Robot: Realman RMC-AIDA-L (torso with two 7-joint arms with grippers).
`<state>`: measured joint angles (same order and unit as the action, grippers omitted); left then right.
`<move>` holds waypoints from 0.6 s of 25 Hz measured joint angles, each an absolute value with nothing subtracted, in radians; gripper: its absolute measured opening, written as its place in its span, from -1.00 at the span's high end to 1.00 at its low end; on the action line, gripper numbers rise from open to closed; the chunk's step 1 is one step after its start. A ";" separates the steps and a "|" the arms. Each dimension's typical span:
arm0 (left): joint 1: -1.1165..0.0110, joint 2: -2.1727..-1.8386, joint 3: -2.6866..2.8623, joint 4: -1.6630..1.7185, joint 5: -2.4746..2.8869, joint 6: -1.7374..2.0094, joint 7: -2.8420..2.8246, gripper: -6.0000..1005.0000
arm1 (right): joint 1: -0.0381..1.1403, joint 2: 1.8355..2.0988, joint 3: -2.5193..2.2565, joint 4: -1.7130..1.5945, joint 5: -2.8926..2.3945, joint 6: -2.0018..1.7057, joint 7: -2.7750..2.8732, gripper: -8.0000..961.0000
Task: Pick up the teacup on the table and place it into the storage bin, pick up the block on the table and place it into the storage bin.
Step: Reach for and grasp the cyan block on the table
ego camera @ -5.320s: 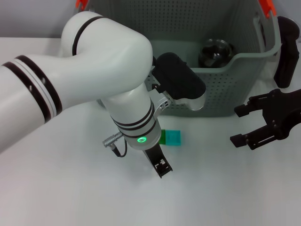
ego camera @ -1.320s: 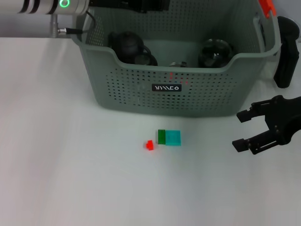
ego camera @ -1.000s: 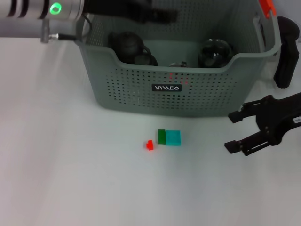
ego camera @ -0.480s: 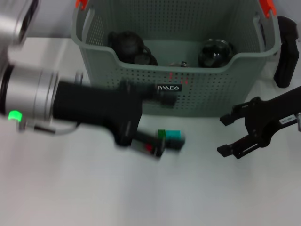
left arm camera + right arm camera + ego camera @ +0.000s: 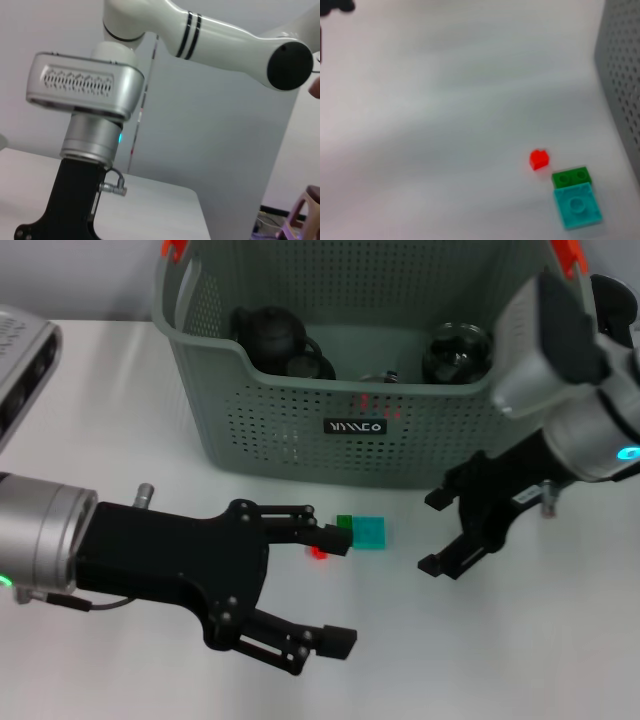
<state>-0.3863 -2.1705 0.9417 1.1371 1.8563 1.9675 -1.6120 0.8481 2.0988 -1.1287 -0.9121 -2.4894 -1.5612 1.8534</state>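
The white desk [image 5: 120, 370] carries everything in view. The storage bin [image 5: 300, 455], grey-green and perforated, is set at the far side of the desk, its long axis running across the head view; orange clips are seen at its two far corners and a small black label on its near wall. Inside it, a dark teapot [image 5: 270, 335] is seen toward the robot's left and a dark round teacup [image 5: 458, 350] toward the right, both resting on the bin floor.

The left end effector [image 5: 325, 585] is held high over the desk in front of the bin, its black fingers spread wide apart and empty, pointing toward the robot's right. The right end effector [image 5: 440, 532] is held near the bin's near right corner, fingers likewise parted and holding nothing, pointing toward the left.

Between the two lies the block [image 5: 371, 532], a flat teal brick with a smaller green brick [image 5: 571, 177] touching it on its left side; together their long axis lies across the desk, parallel to the bin's near wall. A tiny red piece [image 5: 539, 159] lies just beside the green brick, apart from it.
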 joint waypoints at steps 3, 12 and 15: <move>-0.382 -2.171 0.926 1.131 1.861 1.972 -1.611 -0.87 | 0.877 2.100 -1.210 -0.886 -2.488 -1.503 1.886 -0.97; -0.380 -2.172 0.930 1.129 1.896 1.979 -1.611 -0.86 | 0.952 2.107 -1.431 -0.780 -2.485 -1.323 1.973 -0.97; -0.380 -2.172 0.928 1.126 1.892 1.980 -1.611 -0.86 | 0.967 2.110 -1.462 -0.752 -2.482 -1.286 1.987 -0.97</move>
